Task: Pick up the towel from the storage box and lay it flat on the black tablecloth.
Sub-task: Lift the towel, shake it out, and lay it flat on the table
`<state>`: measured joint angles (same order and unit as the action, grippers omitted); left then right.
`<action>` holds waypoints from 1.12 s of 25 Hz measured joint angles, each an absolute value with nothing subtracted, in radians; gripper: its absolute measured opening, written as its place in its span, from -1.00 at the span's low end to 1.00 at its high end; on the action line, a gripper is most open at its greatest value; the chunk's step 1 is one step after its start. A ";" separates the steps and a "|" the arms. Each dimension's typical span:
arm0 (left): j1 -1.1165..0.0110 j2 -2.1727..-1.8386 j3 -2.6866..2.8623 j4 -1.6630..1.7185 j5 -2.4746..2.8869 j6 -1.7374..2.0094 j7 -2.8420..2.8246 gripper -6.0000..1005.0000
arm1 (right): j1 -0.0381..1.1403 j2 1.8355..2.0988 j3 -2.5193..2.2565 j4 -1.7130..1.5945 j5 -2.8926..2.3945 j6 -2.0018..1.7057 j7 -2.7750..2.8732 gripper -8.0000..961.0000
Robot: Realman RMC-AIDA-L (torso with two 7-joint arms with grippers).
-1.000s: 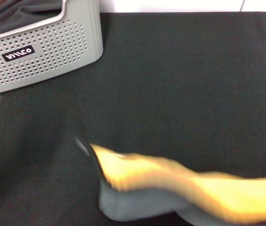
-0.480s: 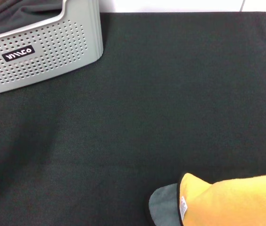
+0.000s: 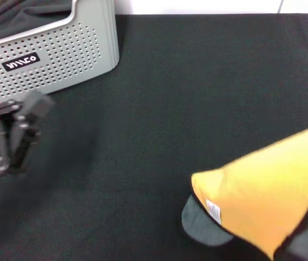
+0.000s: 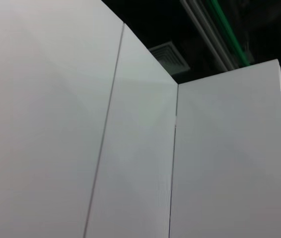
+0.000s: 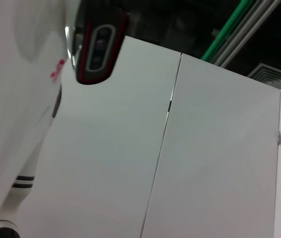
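The towel [image 3: 268,190] is at the lower right of the head view, over the black tablecloth [image 3: 197,92]. Its yellow-orange side faces up, with a small white tag near its left corner, and a grey-green corner shows beneath it. It slopes upward toward the right edge of the view and runs out of view there. My left gripper [image 3: 26,114] is blurred at the left edge, over the cloth just in front of the storage box [image 3: 61,60], and is apart from the towel. My right gripper is out of view. Both wrist views show white wall panels and a dark ceiling, and the right one also shows part of a white robot arm.
The storage box stands at the back left and holds bunched dark charcoal fabric [image 3: 23,13]. A white wall runs behind the table's far edge. The black tablecloth covers the whole table.
The towel is still at the lower right, and its right side has risen. My left gripper has come into view at the left edge.
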<state>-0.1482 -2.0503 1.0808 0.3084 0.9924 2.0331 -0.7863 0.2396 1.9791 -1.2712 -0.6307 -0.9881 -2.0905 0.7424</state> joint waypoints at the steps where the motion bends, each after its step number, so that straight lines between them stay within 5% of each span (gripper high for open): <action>1: -0.168 -2.054 1.081 0.281 0.999 2.033 -0.759 -0.99 | 0.256 1.978 -1.268 -0.631 -0.988 -2.084 0.751 -0.97; 10: -0.239 -2.099 1.084 0.161 1.014 1.987 -0.600 -0.95 | 0.396 1.974 -1.183 -0.695 -0.985 -2.019 0.811 -0.97; 17: -0.307 -2.101 1.084 0.063 1.019 1.924 -0.597 -0.93 | 0.448 2.004 -1.160 -0.785 -0.980 -1.895 0.812 -0.97; 24: -0.322 -2.102 1.085 0.058 1.064 1.879 -0.583 -0.91 | 0.507 2.005 -1.123 -0.788 -0.980 -1.865 0.815 -0.97; 28: -0.325 -2.103 1.084 0.058 1.108 1.855 -0.575 -0.69 | 0.531 1.994 -1.117 -0.788 -0.974 -1.868 0.817 -0.97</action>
<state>-0.3254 -2.1027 1.0845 0.0577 1.1080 1.8548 -0.5751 0.5309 1.9939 -1.1171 -0.7879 -0.9735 -1.8676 0.8173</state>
